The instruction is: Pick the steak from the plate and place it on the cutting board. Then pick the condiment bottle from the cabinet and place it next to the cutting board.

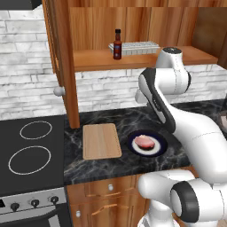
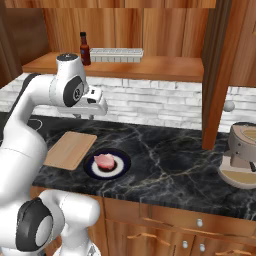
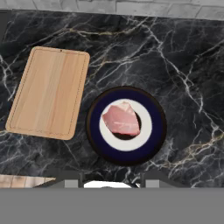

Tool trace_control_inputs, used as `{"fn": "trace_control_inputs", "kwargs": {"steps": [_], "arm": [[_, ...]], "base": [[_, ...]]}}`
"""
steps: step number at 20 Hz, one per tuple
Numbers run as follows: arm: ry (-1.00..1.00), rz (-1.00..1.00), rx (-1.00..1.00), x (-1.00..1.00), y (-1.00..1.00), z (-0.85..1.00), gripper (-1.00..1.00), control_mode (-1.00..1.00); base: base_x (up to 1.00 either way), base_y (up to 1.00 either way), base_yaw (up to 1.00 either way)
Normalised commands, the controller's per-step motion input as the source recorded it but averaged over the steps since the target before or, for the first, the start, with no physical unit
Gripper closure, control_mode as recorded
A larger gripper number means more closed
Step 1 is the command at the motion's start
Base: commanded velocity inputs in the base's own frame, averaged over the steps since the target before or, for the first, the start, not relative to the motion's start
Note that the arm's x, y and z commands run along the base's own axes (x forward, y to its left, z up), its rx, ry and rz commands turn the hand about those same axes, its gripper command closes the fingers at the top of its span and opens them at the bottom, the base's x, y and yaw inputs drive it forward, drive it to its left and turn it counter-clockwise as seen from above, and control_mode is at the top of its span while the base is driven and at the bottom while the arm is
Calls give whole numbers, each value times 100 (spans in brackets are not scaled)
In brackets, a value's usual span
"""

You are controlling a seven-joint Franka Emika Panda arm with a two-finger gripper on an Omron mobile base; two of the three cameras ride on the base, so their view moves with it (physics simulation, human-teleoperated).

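The steak (image 3: 121,119) lies pink on the navy-rimmed plate (image 3: 98,140), right below my hand. Left of the plate, and not touching it, rests the light-wood cutting board (image 3: 47,91). My gripper (image 3: 110,177) hangs high above the plate, open, its fingers wide apart with nothing between them. From the base, the steak (image 1: 144,142) sits on the plate (image 1: 162,142) right of the cutting board (image 1: 101,140), and my gripper (image 2: 86,115) hovers well above the counter. The condiment bottle (image 1: 117,45) stands upright on the shelf of the open cabinet (image 1: 88,60), beside a grey tray.
A flat grey tray (image 1: 139,47) lies on the cabinet shelf right of the bottle. The open cabinet door (image 1: 66,66) juts out above the board's left end. A stove (image 1: 30,150) lies to the left. A round tan appliance (image 2: 245,155) stands on the counter far right.
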Motion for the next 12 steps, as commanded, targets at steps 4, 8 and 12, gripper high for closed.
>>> {"fn": "trace_control_inputs", "kwargs": {"steps": [4, 8, 12], "arm": [[0, 0, 0, -4, 0, -14, -100, -100], [0, 0, 0, -19, -2, -25, -100, -100], [0, 0, 0, -7, 0, -12, -100, -100]], "base": [[0, 0, 0], [0, 0, 0], [0, 0, 0]]}}
